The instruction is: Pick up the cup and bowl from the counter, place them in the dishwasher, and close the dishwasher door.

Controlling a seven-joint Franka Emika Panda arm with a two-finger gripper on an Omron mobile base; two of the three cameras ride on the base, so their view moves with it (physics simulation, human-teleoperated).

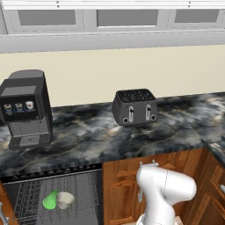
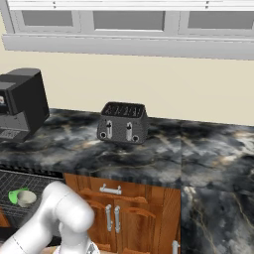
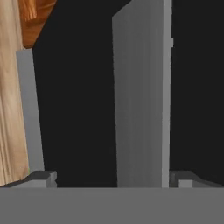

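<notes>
The green cup (image 1: 50, 200) lies on its side in the dishwasher (image 1: 26, 193) rack, touching the cream bowl (image 1: 65, 200) to its right. From the right base view, the cup (image 2: 14, 194) and bowl (image 2: 26, 198) sit in the open rack below the counter (image 2: 149, 149). In the hand view my gripper (image 3: 111, 179) is open, fingertips (image 3: 42, 177) wide apart, close against the dark dishwasher door (image 3: 78, 109). The door's grey bar handle (image 3: 140, 100) runs between the fingers, nearer the right one; whether either touches it is unclear.
A black coffee machine (image 1: 26, 110) and a dark toaster (image 1: 135, 107) stand on the counter (image 1: 88, 132). Brown wooden cabinets (image 1: 127, 180) flank the dishwasher on the right. Pale wood floor (image 3: 8, 109) shows beside the door in the hand view.
</notes>
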